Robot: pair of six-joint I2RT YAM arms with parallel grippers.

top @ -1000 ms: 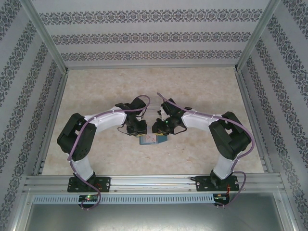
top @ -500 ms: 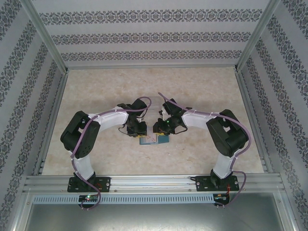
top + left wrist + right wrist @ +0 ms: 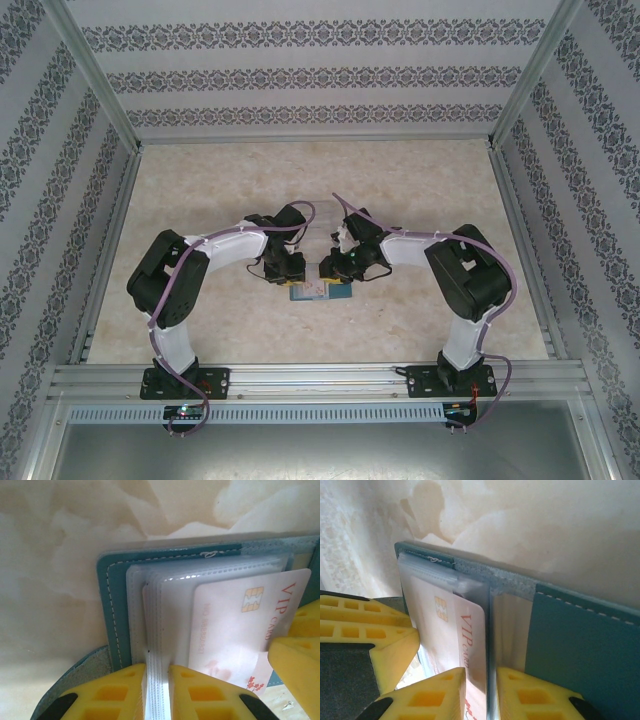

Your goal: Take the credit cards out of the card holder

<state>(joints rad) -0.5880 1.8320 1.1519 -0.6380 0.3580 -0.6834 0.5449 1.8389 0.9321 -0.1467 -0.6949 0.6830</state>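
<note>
Teal leather marks the card holder [image 3: 338,292], which lies open on the surface [image 3: 420,190] near its middle, a little toward the near edge. From above, the left arm [image 3: 215,245] and right arm [image 3: 420,245] bend inward and meet over it. The surface is pale beige with a marbled pattern. Walls [image 3: 300,75] papered in grey ornamental bands close it on three sides, and aluminium rails [image 3: 300,378] run along the front.

At the left wrist, the left gripper [image 3: 157,681] is closed narrow on the holder's stack of clear sleeves [image 3: 165,600], pinning it near the outer edge. A pale card [image 3: 240,625] with a gold chip and red "VIP" lettering juts partway out of a sleeve. A yellow finger of the other gripper sits at its free end.

At the right wrist, the right gripper [image 3: 481,686] is nearly closed on that card's edge. Whether a sleeve layer is caught with it I cannot tell. The step in hand looks like drawing the first card out, with one side anchoring and the other pulling. The next move calls for a straight pull along the sleeve's opening, across the spine. The anchoring grip should stay firm so the holder does not drag along.
</note>
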